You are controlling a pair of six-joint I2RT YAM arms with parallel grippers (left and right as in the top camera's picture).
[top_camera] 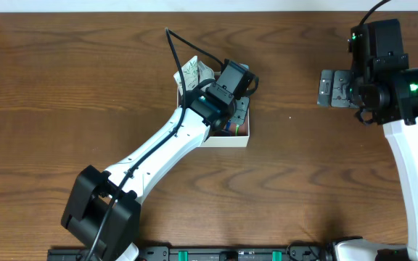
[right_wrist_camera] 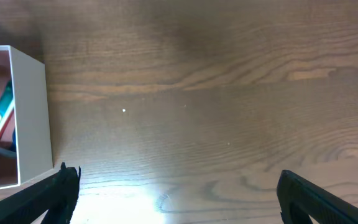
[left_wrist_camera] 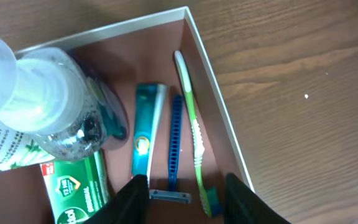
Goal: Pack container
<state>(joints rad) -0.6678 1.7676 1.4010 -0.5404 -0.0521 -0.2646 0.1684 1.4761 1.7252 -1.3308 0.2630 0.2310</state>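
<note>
Container: the container [top_camera: 242, 136] sat near the middle of the table [top_camera: 85, 87], mostly beneath the left arm's wrist.
Packed: a clear pump bottle [left_wrist_camera: 36, 93], a green packet [left_wrist_camera: 79, 190], a teal tube [left_wrist_camera: 146, 130], a blue razor [left_wrist_camera: 176, 143] and a green toothbrush [left_wrist_camera: 190, 118] lay inside, the last three side by side along one wall.
Left gripper: the left gripper [left_wrist_camera: 182, 199] hung over the box, fingers apart and clamped on nothing.
Right gripper: the right gripper [right_wrist_camera: 179, 199] was spread wide and empty over bare wood, well right of the container.
Remaining: no loose toiletry showed on the wood, so packing looked all but finished.
Hidden: the arm covered most of the box from overhead. A white patterned thing [top_camera: 193, 72] at its far-left corner could not be identified. Whether the left fingers touched the razor was unclear.
</note>
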